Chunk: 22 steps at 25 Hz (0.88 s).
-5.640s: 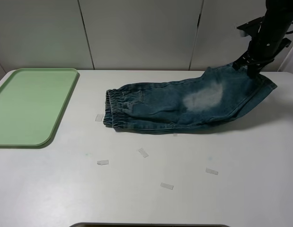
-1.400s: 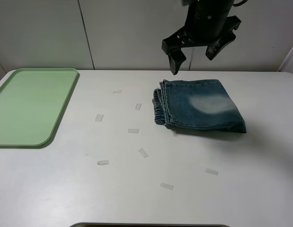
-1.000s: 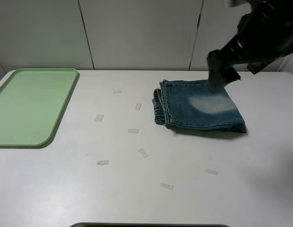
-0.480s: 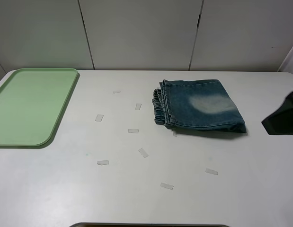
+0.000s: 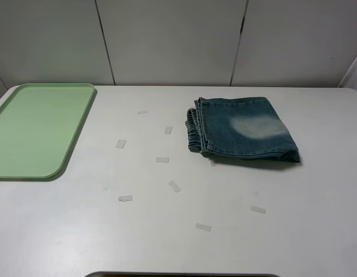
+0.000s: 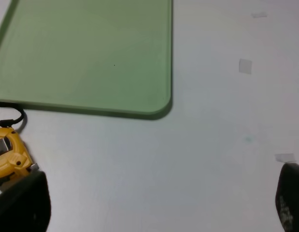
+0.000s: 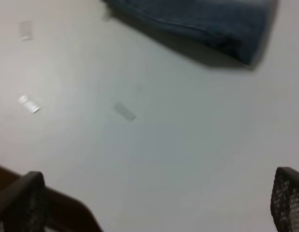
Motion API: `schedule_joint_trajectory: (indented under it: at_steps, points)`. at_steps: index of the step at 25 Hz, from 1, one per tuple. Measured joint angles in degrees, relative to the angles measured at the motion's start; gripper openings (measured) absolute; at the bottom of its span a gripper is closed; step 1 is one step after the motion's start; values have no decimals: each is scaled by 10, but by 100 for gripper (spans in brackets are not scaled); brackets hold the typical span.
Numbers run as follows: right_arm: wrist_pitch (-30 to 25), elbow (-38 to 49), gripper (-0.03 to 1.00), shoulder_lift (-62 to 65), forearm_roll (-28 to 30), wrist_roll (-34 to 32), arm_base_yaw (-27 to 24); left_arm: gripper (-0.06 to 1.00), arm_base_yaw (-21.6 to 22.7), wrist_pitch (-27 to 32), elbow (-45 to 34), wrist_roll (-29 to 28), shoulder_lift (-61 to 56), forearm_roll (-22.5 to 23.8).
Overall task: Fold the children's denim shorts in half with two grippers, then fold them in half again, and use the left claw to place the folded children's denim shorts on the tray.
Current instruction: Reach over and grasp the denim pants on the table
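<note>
The children's denim shorts (image 5: 241, 128) lie folded small on the white table, right of the middle, with the elastic waistband to the left and a pale patch on top. A corner of them shows in the right wrist view (image 7: 202, 21). The pale-green tray (image 5: 37, 128) lies at the far left, with nothing on it; it also shows in the left wrist view (image 6: 86, 53). Neither gripper shows in the exterior high view. My left gripper (image 6: 159, 203) is open over bare table beside the tray's corner. My right gripper (image 7: 154, 200) is open over bare table, away from the shorts.
Several small pieces of clear tape (image 5: 162, 160) lie scattered on the table between tray and shorts. A yellow tape measure (image 6: 9, 153) lies off the tray's edge in the left wrist view. The table's front edge (image 7: 67, 208) shows in the right wrist view.
My right arm let go of the folded shorts, swung away to the right and left the exterior high view. The shorts went from folded once to folded small and have lain still since.
</note>
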<state>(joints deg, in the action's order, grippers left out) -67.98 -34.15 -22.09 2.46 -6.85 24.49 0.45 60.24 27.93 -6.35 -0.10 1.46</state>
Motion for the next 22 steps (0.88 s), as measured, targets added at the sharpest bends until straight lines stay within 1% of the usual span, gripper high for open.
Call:
schedule_joint_trajectory:
  at_steps: [3, 7, 10, 13, 16, 18, 22]
  points:
    - [10, 28, 70, 48, -6, 1, -69, 92, 0, 0, 0, 0, 0, 0]
    - [33, 33, 70, 117, -20, 34, -166, 92, 0, 0, 0, 0, 0, 0]
    - [46, 35, 70, 158, -28, 55, -228, 92, 0, 0, 0, 0, 0, 0]
    - [50, 37, 70, 193, -29, 60, -280, 92, 0, 0, 0, 0, 0, 0]
    - [67, 44, 70, 221, -30, 60, -304, 92, 0, 0, 0, 0, 0, 0]
    - [81, 55, 70, 224, -30, 60, -305, 92, 0, 0, 0, 0, 0, 0]
    - [89, 59, 70, 225, -31, 60, -296, 92, 0, 0, 0, 0, 0, 0]
